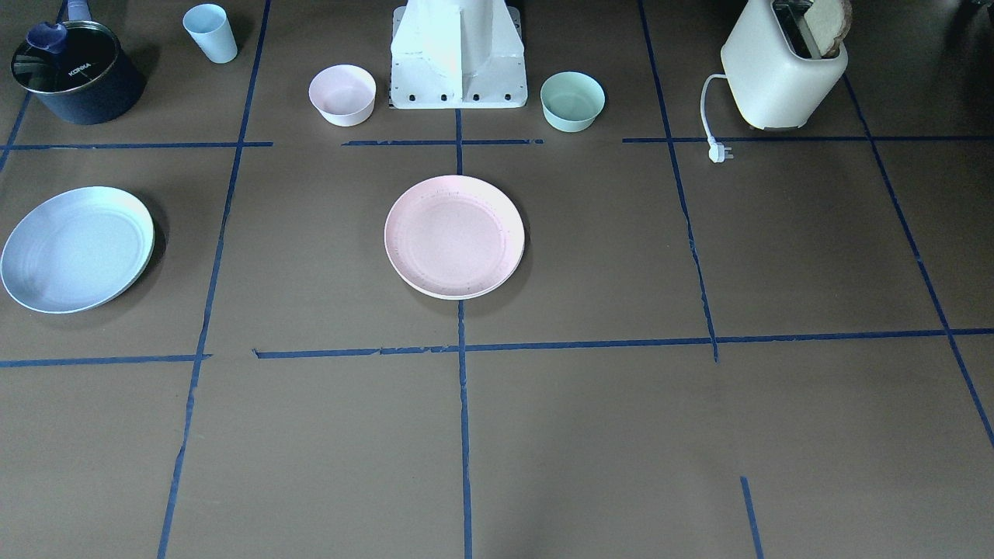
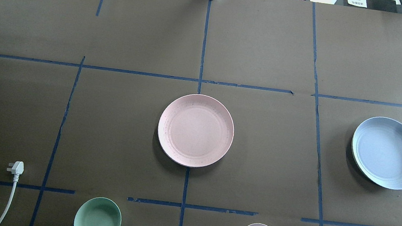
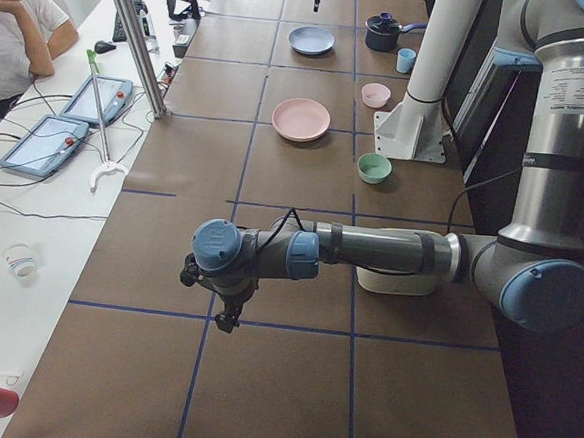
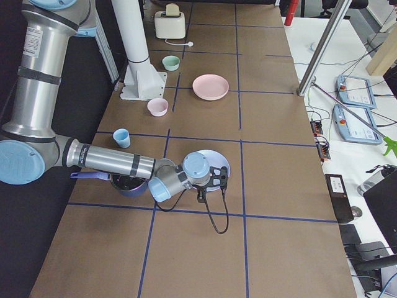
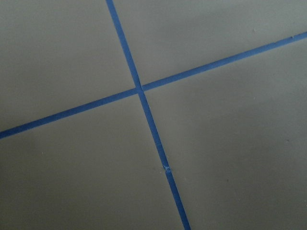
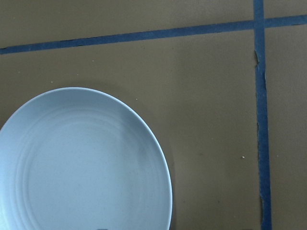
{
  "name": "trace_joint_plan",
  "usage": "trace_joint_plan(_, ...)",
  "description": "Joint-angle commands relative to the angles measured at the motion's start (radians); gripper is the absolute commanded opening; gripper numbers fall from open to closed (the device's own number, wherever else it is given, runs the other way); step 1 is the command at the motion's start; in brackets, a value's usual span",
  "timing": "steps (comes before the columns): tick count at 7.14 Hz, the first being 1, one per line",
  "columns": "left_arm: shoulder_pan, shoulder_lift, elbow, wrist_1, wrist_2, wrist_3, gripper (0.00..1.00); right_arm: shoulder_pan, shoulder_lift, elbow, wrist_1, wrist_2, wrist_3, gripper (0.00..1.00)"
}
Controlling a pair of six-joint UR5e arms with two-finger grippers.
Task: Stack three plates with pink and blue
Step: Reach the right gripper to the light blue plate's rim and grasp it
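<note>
The pink plate lies flat at the table's middle and also shows in the overhead view. The blue plate lies on my right side; the overhead view and right wrist view show it too. A thin pale edge peeks from under its rim. No separate cream-green plate shows. My right gripper hangs over the blue plate's near edge. My left gripper hangs over bare table at the far left end. Neither gripper's fingers show clearly, but both are open.
A pink bowl and a mint bowl flank the robot base. A toaster with bread and a loose plug stand on my left. A dark pot and a blue cup stand on my right.
</note>
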Motion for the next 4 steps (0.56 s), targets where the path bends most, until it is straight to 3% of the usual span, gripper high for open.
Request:
trace_joint_plan(1,-0.012,0.026,-0.006,-0.004,-0.002,0.002,1.00,-0.072,0.036,-0.059,0.072,-0.053,0.088,0.92)
trace_joint_plan(3,-0.018,0.028,-0.007,-0.004,-0.004,0.002,1.00,-0.109,0.087,-0.132,0.073,-0.056,0.088,0.90)
trace_joint_plan(4,-0.019,0.028,-0.007,-0.004,-0.005,0.002,1.00,-0.127,0.089,-0.146,0.073,-0.059,0.086,0.83)
